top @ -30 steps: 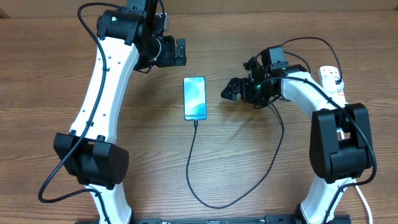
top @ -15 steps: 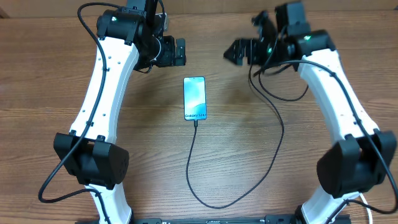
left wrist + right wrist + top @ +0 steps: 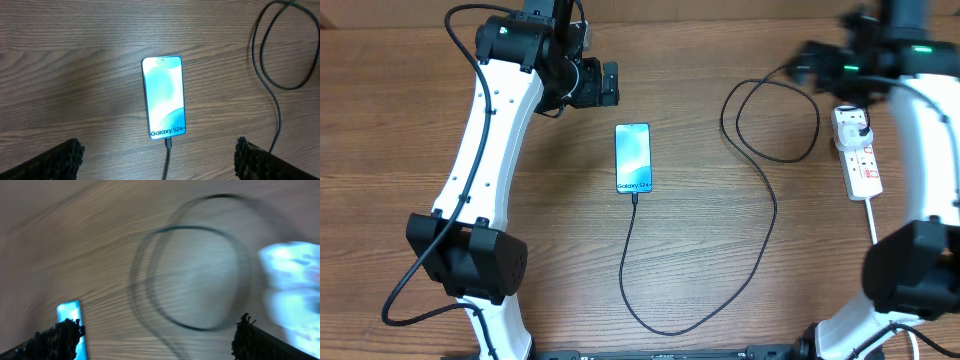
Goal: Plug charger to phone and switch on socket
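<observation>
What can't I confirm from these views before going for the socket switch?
- Socket switch position: too small overhead, motion-blurred in the right wrist view.
- Charger plug end: overhead, the cable runs under the right arm; the left wrist view crops it.
- Connector depth in phone: too small in both.

Top-down overhead, downward wrist views; phone [image 3: 633, 158] common

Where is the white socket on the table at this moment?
In the overhead view the socket lies at the right side, just right of the charger cable's loop.
</observation>
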{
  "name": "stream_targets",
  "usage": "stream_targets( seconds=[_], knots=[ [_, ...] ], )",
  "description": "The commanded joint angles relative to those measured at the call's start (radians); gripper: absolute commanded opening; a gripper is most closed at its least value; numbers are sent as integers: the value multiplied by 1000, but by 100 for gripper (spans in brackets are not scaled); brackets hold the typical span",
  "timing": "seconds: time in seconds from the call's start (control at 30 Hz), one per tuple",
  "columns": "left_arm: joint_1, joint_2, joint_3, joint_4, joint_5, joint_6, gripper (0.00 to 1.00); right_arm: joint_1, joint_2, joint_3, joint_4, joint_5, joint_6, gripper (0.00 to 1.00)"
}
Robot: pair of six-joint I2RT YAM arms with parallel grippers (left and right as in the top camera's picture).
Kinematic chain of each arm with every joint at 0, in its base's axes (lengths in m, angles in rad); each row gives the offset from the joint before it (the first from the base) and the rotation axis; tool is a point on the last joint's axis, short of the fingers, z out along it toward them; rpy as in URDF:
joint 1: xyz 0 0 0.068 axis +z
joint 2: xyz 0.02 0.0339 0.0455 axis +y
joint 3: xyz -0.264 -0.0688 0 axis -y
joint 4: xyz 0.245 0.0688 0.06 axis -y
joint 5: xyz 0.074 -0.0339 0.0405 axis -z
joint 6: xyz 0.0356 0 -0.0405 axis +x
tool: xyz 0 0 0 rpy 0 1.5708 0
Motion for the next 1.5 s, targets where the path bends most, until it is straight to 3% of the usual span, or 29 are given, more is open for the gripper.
stream_targets(
  seconds=[0.0,0.13,0.33,0.7,1.1,1.47],
  knots=[
    [-4,8,-2,-1,-6,10,100,-138,-11,26,-29,-92,-46,100],
    [-4,8,-2,-1,-6,10,100,-279,-7,24,-35,-161,-105,100],
    [-4,8,-2,-1,-6,10,100,-379,7,-1,-18,-158,-152,100],
    [-4,8,-2,-1,-6,10,100,-359,103,-133,82,-162,-182,100],
    [-4,8,-2,-1,-6,10,100,-311,235,-147,124,-167,-246,100],
    [-4,8,-2,-1,-6,10,100,-307,246,-175,137,-162,-245,100]
  ],
)
